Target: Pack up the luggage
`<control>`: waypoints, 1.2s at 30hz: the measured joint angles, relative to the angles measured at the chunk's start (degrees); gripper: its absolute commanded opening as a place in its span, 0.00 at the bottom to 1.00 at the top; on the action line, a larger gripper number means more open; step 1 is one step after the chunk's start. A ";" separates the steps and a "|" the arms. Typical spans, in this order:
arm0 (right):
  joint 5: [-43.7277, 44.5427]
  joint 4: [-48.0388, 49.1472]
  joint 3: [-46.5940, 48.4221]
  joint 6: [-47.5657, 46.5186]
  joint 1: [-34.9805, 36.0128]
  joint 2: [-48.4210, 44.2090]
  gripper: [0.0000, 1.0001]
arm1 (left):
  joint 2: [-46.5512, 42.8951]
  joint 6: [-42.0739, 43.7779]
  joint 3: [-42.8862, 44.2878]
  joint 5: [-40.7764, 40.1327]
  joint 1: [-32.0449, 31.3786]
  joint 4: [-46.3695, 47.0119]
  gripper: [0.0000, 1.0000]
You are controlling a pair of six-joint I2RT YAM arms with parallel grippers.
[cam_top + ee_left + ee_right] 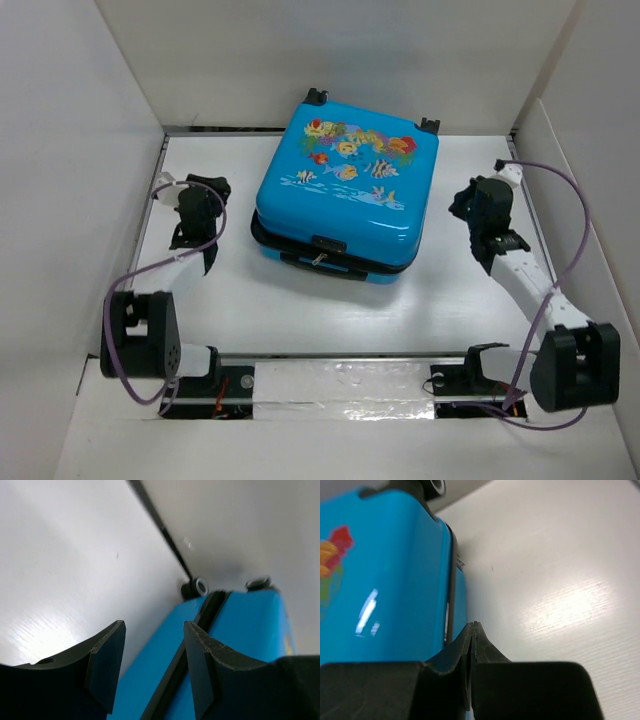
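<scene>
The blue suitcase (345,190) lies flat and shut on the tabletop (300,310), wheels toward the back wall. Left of the suitcase, the left pincer (152,630) stands partly open and holds nothing. Right of the suitcase, the right pincer (474,627) is pressed closed, empty.

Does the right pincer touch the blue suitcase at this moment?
Apart. In the top view, a strip of bare white table lies between the right pincer and the side of the suitcase.
</scene>
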 measured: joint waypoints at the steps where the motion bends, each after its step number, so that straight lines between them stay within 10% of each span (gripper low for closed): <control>1: -1.16 0.09 0.00 0.04 -0.35 1.95 0.00 | 2.38 -0.09 0.79 1.53 -0.46 -0.02 0.47; 13: -16.70 3.89 3.43 -0.72 0.59 18.71 0.00 | 2.34 0.37 -3.58 7.54 -8.31 3.28 0.47; 28: -25.16 -4.81 36.06 -14.05 -1.95 42.62 0.04 | -13.31 0.44 -16.92 -13.68 -30.91 9.62 0.47; 36: -26.08 -4.55 40.11 -16.70 -6.27 43.30 0.52 | -17.35 3.06 -16.17 -24.59 -51.47 3.58 0.60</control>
